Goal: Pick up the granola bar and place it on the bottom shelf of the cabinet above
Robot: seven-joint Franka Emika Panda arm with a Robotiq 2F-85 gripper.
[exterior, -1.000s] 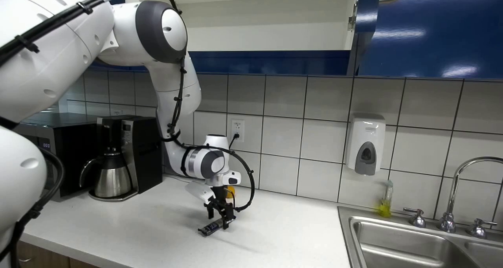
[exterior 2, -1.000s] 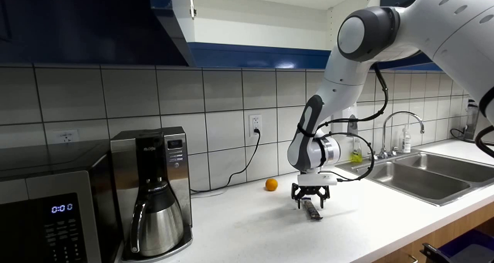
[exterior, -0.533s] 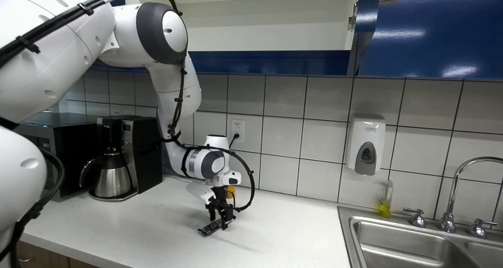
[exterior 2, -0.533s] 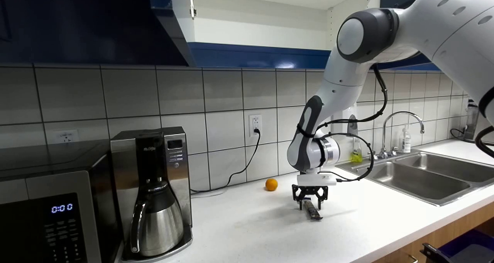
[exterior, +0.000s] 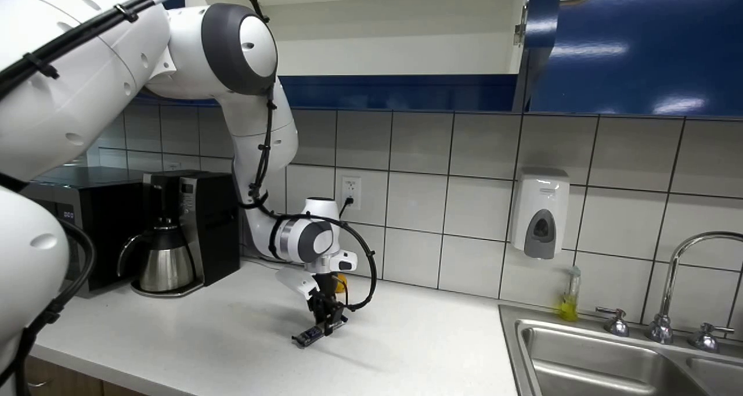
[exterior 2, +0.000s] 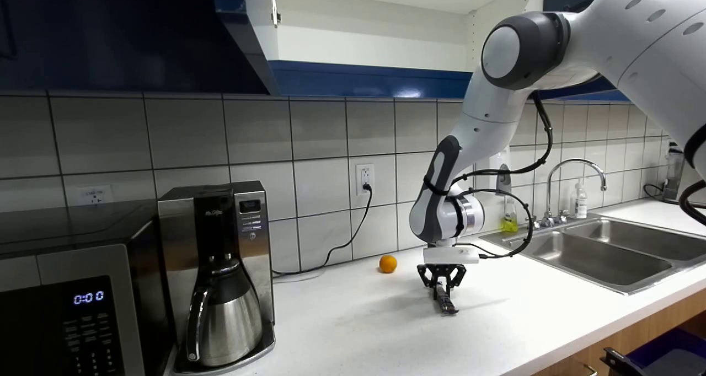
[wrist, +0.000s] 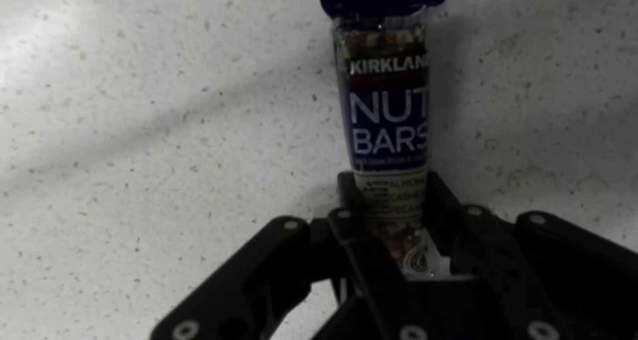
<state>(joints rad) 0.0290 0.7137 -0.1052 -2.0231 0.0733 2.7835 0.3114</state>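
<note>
Granola bar (wrist: 389,120) (wrist view): seen from above, printed face toward the camera, dark purple crimped end near the top edge; the wrapper reads "NUT BARS", with a pale band beneath the lettering.
Claw (wrist: 391,193) (wrist view): narrow, clamped on the granola bar; its two dark fingers (wrist: 356,245) stand one against each long side, at the pale band.
Counter (wrist: 199,190) (wrist view): pale and speckled, with a soft diagonal shadow to one side of the granola bar.
Bar's position (in an exterior view): granola bar (exterior: 309,334) held low at the counter, one end projecting from the claw toward the lower left of the view; whether its underside touches the counter cannot be told.
Arm (exterior: 246,117) (same view): bent down over the counter, a black cable strapped along it, the claw pointing downward.
Cabinet (exterior: 400,93) (same view): blue lower edge, pale interior exposed; the granola bar lies outside it, well below.
Sink (exterior: 516,349) (same view): steel, set into the counter; a bottle of yellow liquid (exterior: 569,306) stands at its rear edge, near and below a wall dispenser (exterior: 537,198).
Orange ball (exterior 2: 388,263) (in an exterior view): on the counter near the tiled wall, apart from the claw.
Coffee maker (exterior 2: 215,227) (same view): beside the microwave (exterior 2: 83,266), whose display reads 0:00; a steel carafe (exterior 2: 229,326) sits in it.
Wall outlet (exterior 2: 364,175) (same view): holds a black plug with a trailing cord.
</note>
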